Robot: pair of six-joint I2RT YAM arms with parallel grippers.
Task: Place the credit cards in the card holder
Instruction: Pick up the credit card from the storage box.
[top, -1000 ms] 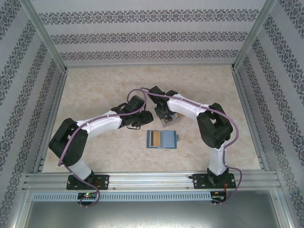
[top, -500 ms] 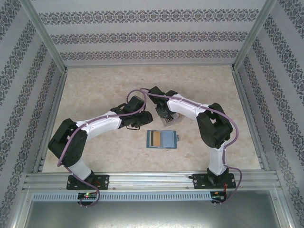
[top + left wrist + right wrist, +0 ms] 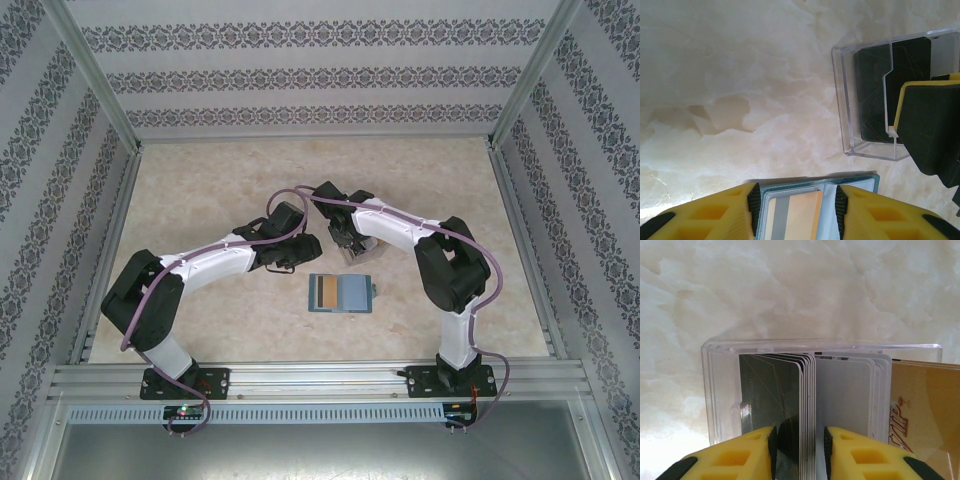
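Bright, even, diffuse light fills the overhead view, and shadows on the pale worktop [image 3: 200, 190] are faint and soft. In the right wrist view the worktop bleaches to white at lower left, and the clear plastic box [image 3: 715, 380] catches pale glare along its edges.

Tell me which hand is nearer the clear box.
Right. The right hand is at the clear box, fingers astride the cards; the left hand hovers beside it, by the wallet.

Card holder [image 3: 352, 293]: teal folding wallet, open flat, inside up; L half tan/grey, R half blue-grey, small clasp tab on R edge.
Credit cards [image 3: 840, 400]: stack standing on edge in clear box [image 3: 720, 390], just behind holder; dark, silver, one orange marked "VIP".
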